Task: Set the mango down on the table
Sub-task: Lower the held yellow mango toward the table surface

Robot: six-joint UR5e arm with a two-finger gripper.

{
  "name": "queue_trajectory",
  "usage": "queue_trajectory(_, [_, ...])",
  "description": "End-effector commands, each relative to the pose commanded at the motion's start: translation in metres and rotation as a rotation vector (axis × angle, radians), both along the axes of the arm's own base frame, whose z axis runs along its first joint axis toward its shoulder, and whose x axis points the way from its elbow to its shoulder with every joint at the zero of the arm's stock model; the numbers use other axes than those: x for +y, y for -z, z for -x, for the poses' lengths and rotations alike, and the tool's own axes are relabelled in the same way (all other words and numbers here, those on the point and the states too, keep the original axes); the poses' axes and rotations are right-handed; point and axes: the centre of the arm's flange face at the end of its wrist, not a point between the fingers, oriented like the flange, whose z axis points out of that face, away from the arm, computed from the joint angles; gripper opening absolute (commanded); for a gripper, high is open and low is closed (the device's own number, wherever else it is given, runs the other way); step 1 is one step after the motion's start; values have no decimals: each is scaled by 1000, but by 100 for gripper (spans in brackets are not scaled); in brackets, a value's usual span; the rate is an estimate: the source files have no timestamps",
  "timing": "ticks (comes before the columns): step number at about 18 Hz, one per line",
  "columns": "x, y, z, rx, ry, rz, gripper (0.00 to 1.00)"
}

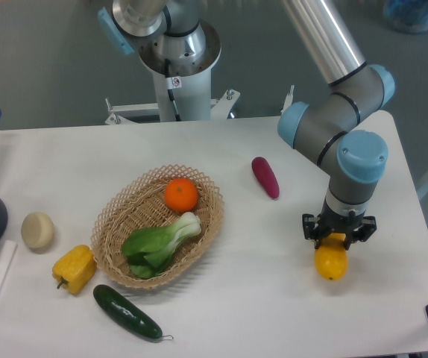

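Mango (332, 262) sits low on the counter (259, 298), well right of the basket (199, 195); tool (338, 237) grips its top, release left.

- The arm (326, 33) is a polished silver tube with a bright streak of reflection along it.
- Its joints (332, 123) are grey drums (rounded, fairly bulky) closed by pale blue caps (362, 158).
- The base (177, 56) is a silver-white column with a blue cap and a thin black cable down its front.
- The gripper (338, 233) is small, black and blocky, under a short silver-white wrist collar.
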Motion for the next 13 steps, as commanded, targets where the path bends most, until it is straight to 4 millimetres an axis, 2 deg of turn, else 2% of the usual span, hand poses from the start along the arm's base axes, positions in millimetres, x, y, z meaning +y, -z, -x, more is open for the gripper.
queue_trajectory(5, [-1,7,-4,-14,5,7,35])
queue_trajectory(6, [-1,7,-4,-12,6,6,40])
queue_trajectory(7, [0,7,-3,-10,9,6,53])
queue_trajectory(8, [0,6,-3,-6,14,4,67])
queue_trajectory(9, [0,4,-1,-1,21,3,91])
queue_trajectory(10, [0,0,-1,6,27,3,100])
queue_trajectory(13, [0,-25,1,44,29,-14,100])
